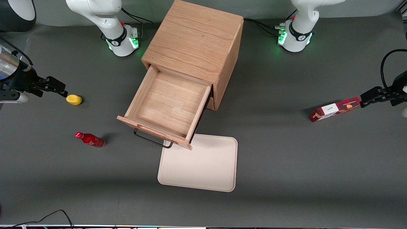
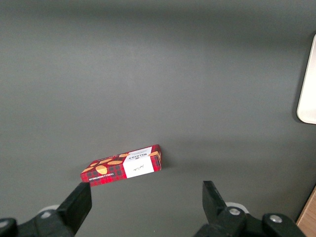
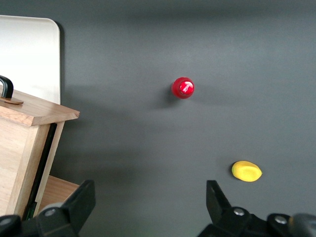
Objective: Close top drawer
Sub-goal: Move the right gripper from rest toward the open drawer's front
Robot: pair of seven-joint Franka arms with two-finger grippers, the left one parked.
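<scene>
Oak is what you are dealing with: the top drawer [image 1: 165, 106] stands pulled well out of its cabinet [image 1: 194, 41], its shallow box bare inside and its black wire handle [image 1: 152, 140] hanging over the far edge of a pale tray [image 1: 203, 168]. Your gripper [image 1: 54, 86] hangs at the working arm's end of the table, well apart from the drawer, with its jaws spread wide and nothing between them. In the right wrist view you see both fingers [image 3: 74, 205] parted over bare grey mat, with the drawer's front corner [image 3: 34, 111] beside one finger and a yellow lemon-like object [image 3: 246, 171] close to the other. From the front, that yellow object [image 1: 73, 100] lies just beside the jaw tips, slightly nearer the camera. A red bottle [image 1: 90, 139] stands upright, nearer the camera than the jaws, between them and the drawer front. Toward the parked arm's end you have a red biscuit box [image 1: 334, 109] on the mat.
</scene>
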